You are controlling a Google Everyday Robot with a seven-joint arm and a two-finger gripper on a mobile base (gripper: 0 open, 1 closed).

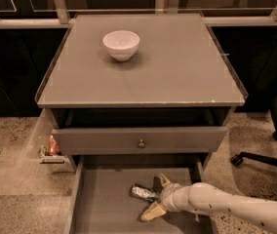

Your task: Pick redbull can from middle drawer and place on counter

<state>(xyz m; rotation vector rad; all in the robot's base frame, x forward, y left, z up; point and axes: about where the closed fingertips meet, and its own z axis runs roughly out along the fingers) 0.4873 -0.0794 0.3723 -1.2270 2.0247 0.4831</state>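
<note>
At lower centre, the gripper (pixel 154 197) reaches in from the right, its fingers spread wide and unclosed either side of the redbull can (pixel 142 192) lying on the middle drawer (pixel 104 204) floor, apparently lined up for a grasp before lifting to the counter (pixel 177 67) above.

**Arm pose, single view**

Reaches in from lower right, white forearm (pixel 226 206) lying near level and heading left. Sets gripper (pixel 155 197) low, just right of centre, with two tan fingers (pixel 152 212) spread wide apart, tips leftward.
</note>
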